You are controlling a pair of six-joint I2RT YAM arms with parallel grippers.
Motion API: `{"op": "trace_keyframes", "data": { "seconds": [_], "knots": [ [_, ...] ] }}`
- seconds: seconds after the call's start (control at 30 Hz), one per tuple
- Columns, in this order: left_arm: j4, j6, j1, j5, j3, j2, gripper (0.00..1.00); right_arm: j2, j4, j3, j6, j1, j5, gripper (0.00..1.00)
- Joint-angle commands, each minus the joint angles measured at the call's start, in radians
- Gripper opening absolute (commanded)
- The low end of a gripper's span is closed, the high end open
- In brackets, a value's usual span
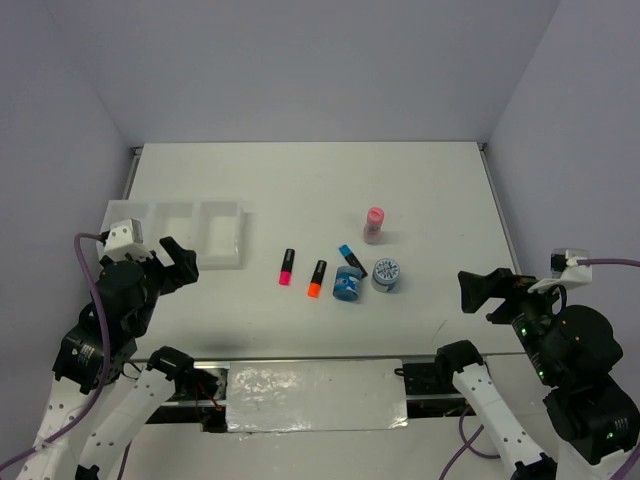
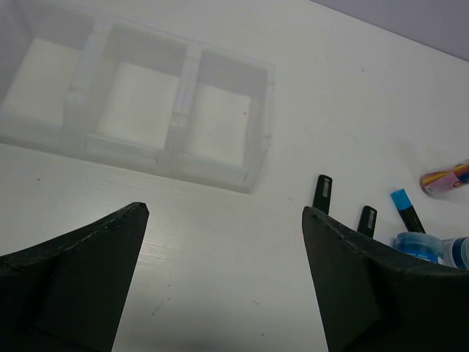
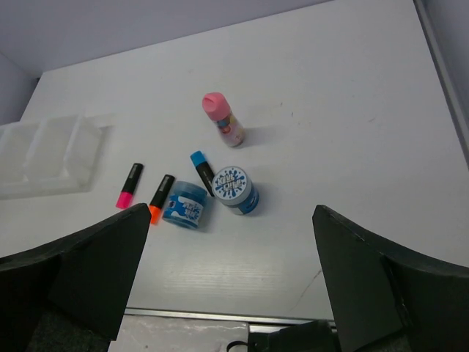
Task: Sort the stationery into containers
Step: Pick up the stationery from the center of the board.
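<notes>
Bright, even light, soft shadows; near end effectors slightly blurred.

My white desk (image 1: 300, 190) is boxed in by plain pale-lavender walls, a back wall (image 1: 300, 70) at its far edge, a left wall (image 1: 50, 120) and a right wall (image 1: 580, 100) along its sides, evenly lit, a crinkled silvery sheet (image 1: 315, 395) at its near edge.

This looks like a robotics lab test cell: a flat white table (image 1: 300, 190) boxed in on three sides by plain pale lavender walls (image 1: 300, 60), with a black-and-white left robot arm (image 1: 100, 345) and right robot arm (image 1: 575, 365) mounted at its near edge, trailing purple cables (image 1: 615, 262).
</notes>
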Motion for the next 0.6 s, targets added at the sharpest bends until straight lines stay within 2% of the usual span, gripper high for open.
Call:
{"op": "trace_keyframes", "data": {
  "seconds": [0.0, 0.4, 0.57],
  "knots": [
    [0.039, 0.0, -0.004, 0.01, 0.012, 0.006, 1.0, 0.018, 0.009, 0.021, -0.012, -0.005, 0.011, 1.0],
    [0.039, -0.003, -0.004, 0.007, 0.01, 0.004, 0.99, 0.035, 0.032, -0.034, 0.018, -0.004, -0.049, 1.0],
    [0.042, 0.001, -0.004, 0.016, 0.01, 0.018, 0.99, 0.046, 0.039, -0.051, 0.043, -0.004, -0.023, 1.0]
  ]
}}
